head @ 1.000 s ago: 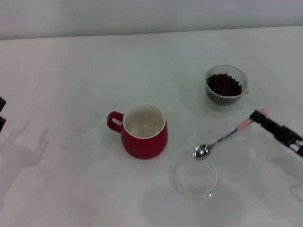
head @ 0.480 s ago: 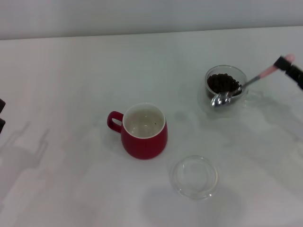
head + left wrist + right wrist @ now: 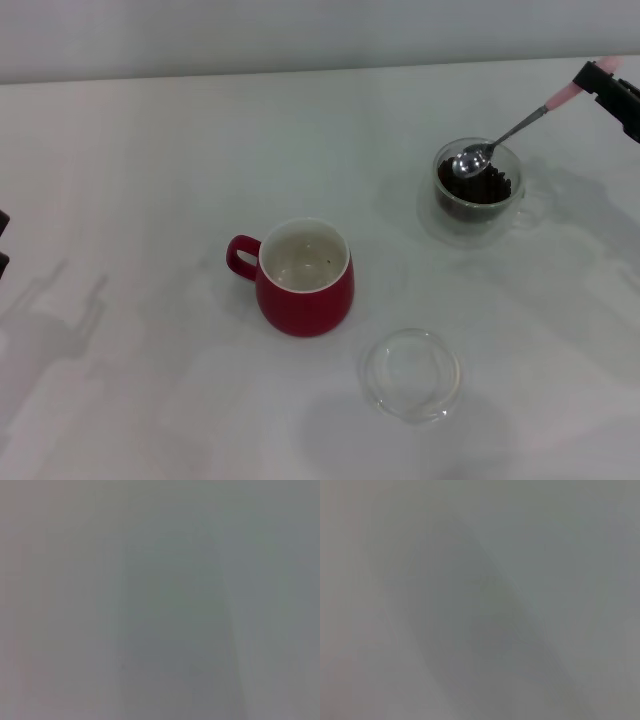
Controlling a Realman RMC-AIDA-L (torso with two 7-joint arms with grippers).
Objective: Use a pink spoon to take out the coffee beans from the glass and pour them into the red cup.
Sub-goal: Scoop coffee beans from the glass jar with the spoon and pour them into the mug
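One pink spoon (image 3: 515,128) is held by its pink handle end in the right gripper (image 3: 598,82) at the far right edge of the head view, fingers closed on it. The spoon slants down so its shiny bowl sits over the one glass (image 3: 478,190) — just above the heap of coffee beans (image 3: 478,185) inside; whether it touches them I cannot tell. One red cup (image 3: 302,278) stands well apart nearer the middle of the white table (image 3: 150,180), handle to the left, with one shallow clear dish (image 3: 411,375) in front of it. The left gripper (image 3: 4,240) barely shows at the left edge — its fingers cannot be made out.
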